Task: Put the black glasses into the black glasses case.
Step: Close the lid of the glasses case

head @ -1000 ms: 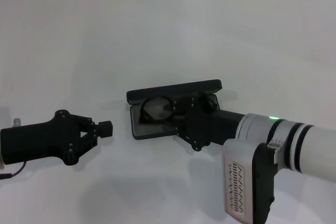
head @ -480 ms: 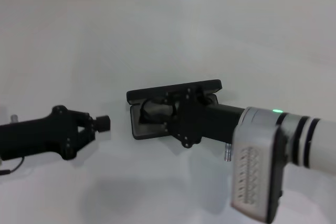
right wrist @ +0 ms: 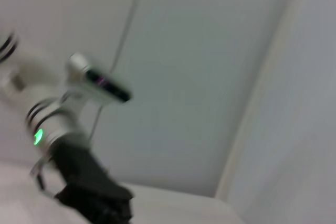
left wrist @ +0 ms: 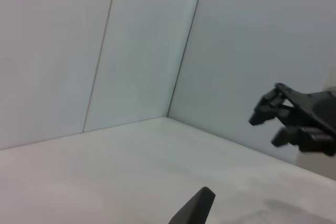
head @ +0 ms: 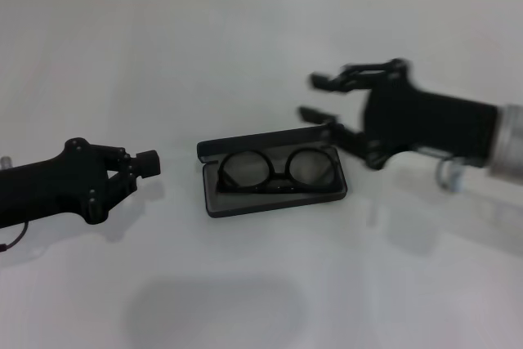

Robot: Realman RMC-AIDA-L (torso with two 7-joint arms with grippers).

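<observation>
Black glasses (head: 278, 172) lying in the open black glasses case (head: 214, 202)
Only the head view is showing them; right pincer (head: 323, 96) hovering part open, left pincer (head: 147, 165) narrow

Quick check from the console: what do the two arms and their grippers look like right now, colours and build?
Both grippers are matte black with linkage fingers and small screws. The left gripper sits on a white arm with a thin dark cable trailing at its base. The right gripper joins a white and silver arm ringed with a black band.
</observation>
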